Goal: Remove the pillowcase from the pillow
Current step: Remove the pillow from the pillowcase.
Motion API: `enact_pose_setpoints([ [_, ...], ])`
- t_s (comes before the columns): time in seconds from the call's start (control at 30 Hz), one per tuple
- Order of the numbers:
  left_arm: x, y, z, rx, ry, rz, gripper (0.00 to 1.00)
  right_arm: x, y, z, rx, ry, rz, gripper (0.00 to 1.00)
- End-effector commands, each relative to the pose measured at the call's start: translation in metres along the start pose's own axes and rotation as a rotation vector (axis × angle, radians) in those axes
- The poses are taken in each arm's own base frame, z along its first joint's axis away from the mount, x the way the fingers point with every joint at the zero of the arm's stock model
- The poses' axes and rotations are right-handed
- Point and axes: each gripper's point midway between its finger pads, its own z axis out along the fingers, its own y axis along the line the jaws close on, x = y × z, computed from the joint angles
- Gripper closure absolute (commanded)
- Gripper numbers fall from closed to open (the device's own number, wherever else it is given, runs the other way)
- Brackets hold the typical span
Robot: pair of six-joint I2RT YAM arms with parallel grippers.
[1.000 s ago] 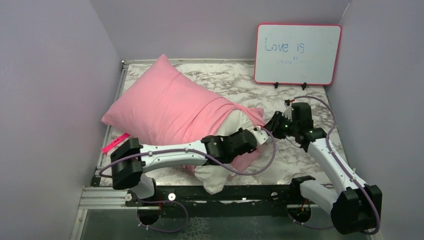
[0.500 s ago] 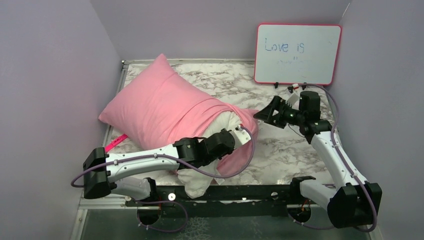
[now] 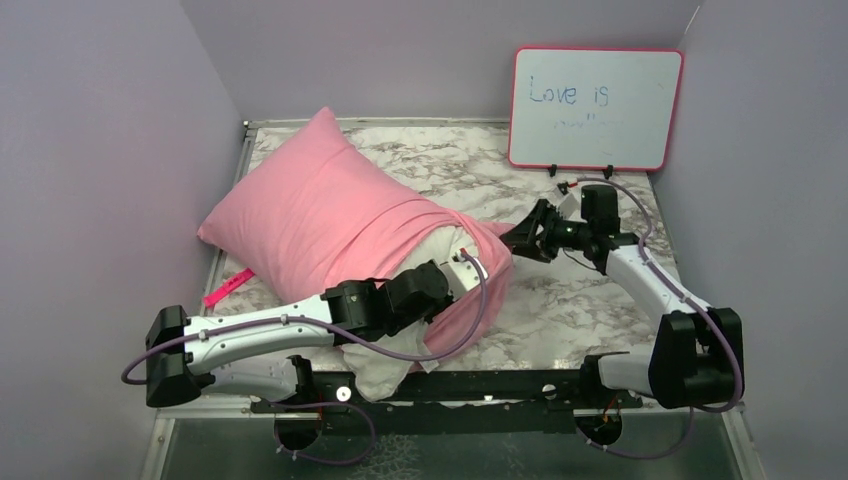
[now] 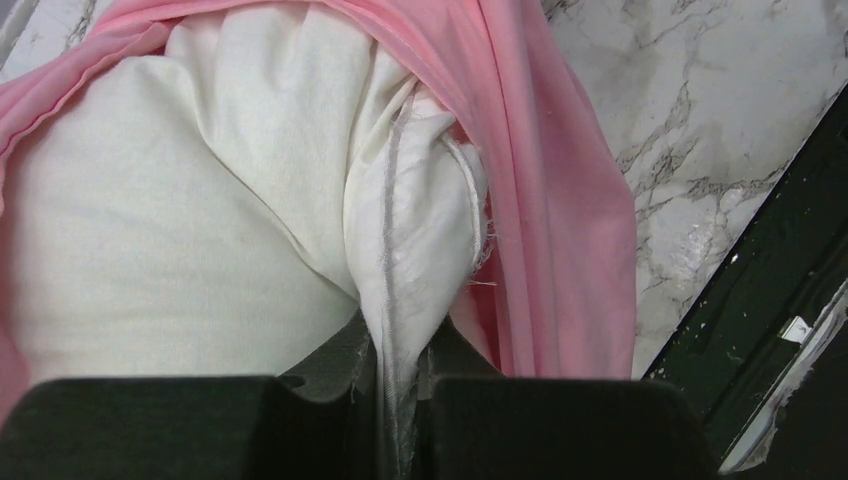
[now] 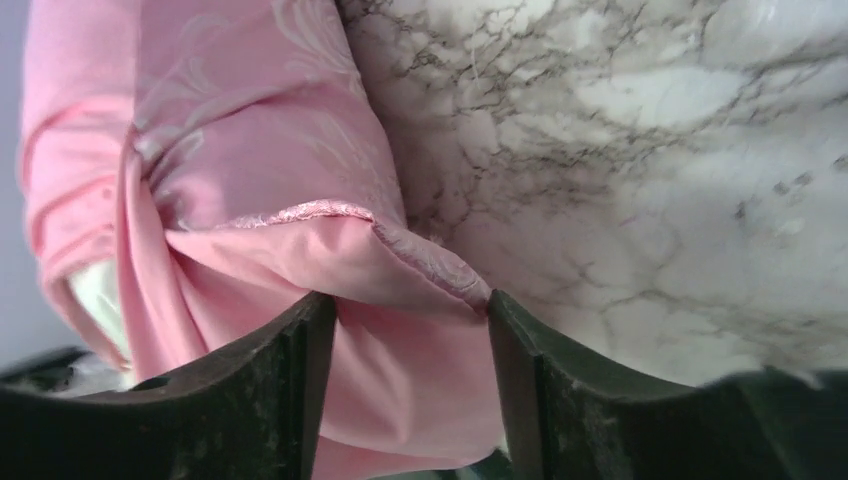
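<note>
The pillowcase (image 3: 330,215) lies on the table (image 3: 560,300), running from the middle out toward ten o'clock, with its mouth facing four o'clock. Most of the pillow (image 4: 200,230) is inside. Only its white end bulges from the mouth and sags toward six o'clock over the near edge.

The left gripper (image 4: 400,400) is pinched tight on a seamed fold of the pillow's bare corner, with white cloth squeezed between its fingers. The right gripper (image 5: 408,310) sits at three o'clock of the mouth with its jaws apart. The pink hem (image 5: 400,225) runs across the gap between them and nothing is clamped.

As I read it, the step in hand is getting a second hold: pillow caught, cover not yet. Next the right jaws need to close on that hem without catching any white cloth. Then the two holds should pull apart, the pillow going toward six and the hem peeled back toward ten. The satin looks slippery, so a shallow bite may slide off.
</note>
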Motion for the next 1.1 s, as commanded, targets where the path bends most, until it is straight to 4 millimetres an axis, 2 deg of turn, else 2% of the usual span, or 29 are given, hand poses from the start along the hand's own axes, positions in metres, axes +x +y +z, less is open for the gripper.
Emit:
enact_pose_setpoints([
  [0.0, -0.037, 0.01, -0.012, -0.025, -0.146, -0.097, 1.0, -0.006, 0.012, 0.002, -0.081, 0.0, -0.017, 0.55],
  [0.03, -0.037, 0.01, -0.012, -0.028, -0.148, -0.098, 1.0, -0.008, 0.017, 0.002, -0.098, 0.003, -0.022, 0.71],
  [0.07, -0.038, 0.011, -0.013, -0.03, -0.15, -0.099, 1.0, -0.011, 0.018, 0.003, -0.096, -0.002, -0.021, 0.8],
  [0.13, -0.041, 0.011, -0.015, -0.026, -0.16, -0.122, 1.0, -0.025, 0.014, 0.003, -0.036, -0.052, -0.027, 0.91],
  [0.27, -0.048, 0.009, -0.023, 0.001, -0.189, -0.152, 1.0, -0.076, -0.018, -0.007, 0.242, -0.247, -0.04, 0.99],
  [0.4, -0.054, 0.006, -0.033, 0.043, -0.218, -0.164, 1.0, -0.119, -0.047, -0.021, 0.441, -0.395, -0.025, 1.0],
  [0.5, -0.058, 0.005, -0.043, 0.065, -0.246, -0.18, 1.0, -0.127, -0.065, -0.011, 0.492, -0.381, -0.002, 1.0],
  [0.67, -0.064, 0.012, -0.058, 0.065, -0.3, -0.21, 1.0, -0.107, -0.092, 0.016, 0.501, -0.223, 0.035, 0.99],
  [0.77, -0.066, 0.013, -0.061, 0.067, -0.321, -0.228, 1.0, -0.095, -0.086, 0.021, 0.447, -0.151, 0.008, 0.94],
  [0.83, -0.065, 0.012, -0.059, 0.065, -0.315, -0.233, 1.0, -0.089, -0.067, 0.016, 0.377, -0.138, -0.021, 0.8],
  [0.9, -0.061, 0.01, -0.052, 0.063, -0.294, -0.226, 1.0, -0.082, -0.045, 0.007, 0.306, -0.138, -0.047, 0.61],
  [0.97, -0.06, 0.008, -0.047, 0.06, -0.278, -0.221, 1.0, -0.073, -0.022, -0.003, 0.228, -0.13, -0.087, 0.47],
  [1.07, -0.06, 0.006, -0.041, 0.059, -0.27, -0.217, 1.0, -0.053, 0.003, -0.017, 0.141, -0.093, -0.117, 0.39],
])
